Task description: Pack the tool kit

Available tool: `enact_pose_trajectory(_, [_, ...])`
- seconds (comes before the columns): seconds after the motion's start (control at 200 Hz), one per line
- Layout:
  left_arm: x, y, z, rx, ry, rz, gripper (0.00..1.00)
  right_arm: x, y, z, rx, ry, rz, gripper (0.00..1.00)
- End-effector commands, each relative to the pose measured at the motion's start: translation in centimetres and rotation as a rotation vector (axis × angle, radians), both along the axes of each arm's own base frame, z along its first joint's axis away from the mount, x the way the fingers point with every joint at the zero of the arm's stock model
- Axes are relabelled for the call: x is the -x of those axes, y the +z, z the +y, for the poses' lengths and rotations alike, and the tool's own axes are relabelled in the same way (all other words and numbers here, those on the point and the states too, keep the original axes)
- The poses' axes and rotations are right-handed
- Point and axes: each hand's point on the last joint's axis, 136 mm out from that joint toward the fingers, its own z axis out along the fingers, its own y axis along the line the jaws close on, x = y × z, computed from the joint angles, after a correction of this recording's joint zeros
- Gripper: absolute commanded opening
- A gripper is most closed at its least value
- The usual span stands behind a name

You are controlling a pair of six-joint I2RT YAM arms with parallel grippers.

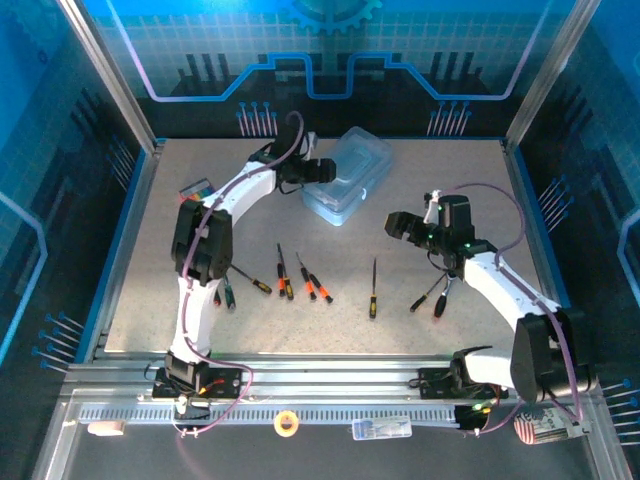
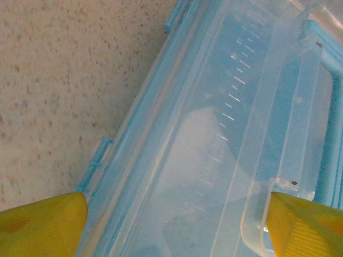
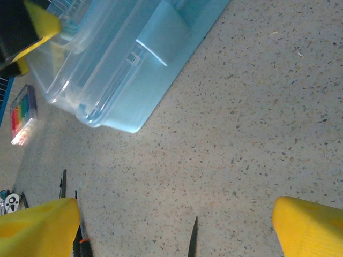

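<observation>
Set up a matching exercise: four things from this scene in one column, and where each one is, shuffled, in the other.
Things:
1 left gripper
2 right gripper
3 plastic case
4 rainbow-striped box

Places:
A far middle of the table
B by the table's left edge
C open, over the case
D open, over bare table, right of the case and nearer

Pairs: 1-C; 2-D; 3-A; 4-B

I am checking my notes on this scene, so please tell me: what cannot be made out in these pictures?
- Top view: what lies inside the plastic case; its cloudy lid and the left arm partly hide it.
- Top view: tip types of the screwdrivers; too small.
- Left wrist view: the case's full outline; cut off by the edges.
- Right wrist view: what the coloured box holds; blurred.
</observation>
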Motion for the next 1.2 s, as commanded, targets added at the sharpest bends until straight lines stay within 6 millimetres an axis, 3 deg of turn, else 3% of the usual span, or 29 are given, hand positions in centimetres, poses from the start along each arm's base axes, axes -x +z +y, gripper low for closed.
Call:
enact_pose_trajectory(0.0, [5.1,-2.7,-1.7,0.069,-0.001,0.147,0.84,-1.2,0.6,0.6,-0.008,0.004,-0.006,0.92])
enact_pose_trajectory(0.115, [8.0,-2.0,-3.6,0.176,-0.004,0.132,0.83,-2.4,0.6,1.3,-0.026,0.001,0.010,0.88])
enact_pose_trajectory(0.23, [10.4,-0.9,-4.7,0.218,-0.006,0.144,0.83,-3.2,0.4,3.9,-0.031,0.056,0.008,0.87])
enact_pose_trajectory(0.245, [10.8,-0.7,-5.0,0.234,-0.014,0.146,0.83,-3.8,1.3,4.2,-0.033,0.059,-0.012,0.87])
enact_pose_trajectory(0.3, [11.9,-0.1,-5.9,0.260,-0.043,0.147,0.83,-4.6,1.5,5.0,-0.031,0.074,-0.015,0.86])
enact_pose_trajectory(0.405, [13.6,0.6,-6.1,0.244,-0.055,0.144,0.83,-6.3,1.5,5.8,-0.008,0.083,-0.006,0.86])
enact_pose_trajectory(0.6, [14.7,2.8,-4.6,0.203,-0.053,0.092,0.84,-8.3,0.5,6.5,0.028,0.114,0.040,0.75])
enact_pose_trajectory(0.83, [15.5,5.4,-3.5,0.177,-0.059,0.034,0.86,-7.3,-0.1,9.4,-0.013,0.209,0.068,0.69])
enact_pose_trajectory(1.051, [16.1,6.9,-1.1,0.084,-0.024,-0.046,0.94,-7.1,3.0,8.8,0.032,0.259,-0.003,0.75])
enact_pose_trajectory(1.091, [16.1,6.9,-0.2,0.061,0.006,-0.066,0.99,-7.2,3.6,8.2,0.047,0.262,-0.006,0.75])
enact_pose_trajectory(1.196, [15.6,7.4,2.0,0.026,0.099,-0.111,0.99,-7.4,4.9,6.6,0.053,0.240,-0.028,0.76])
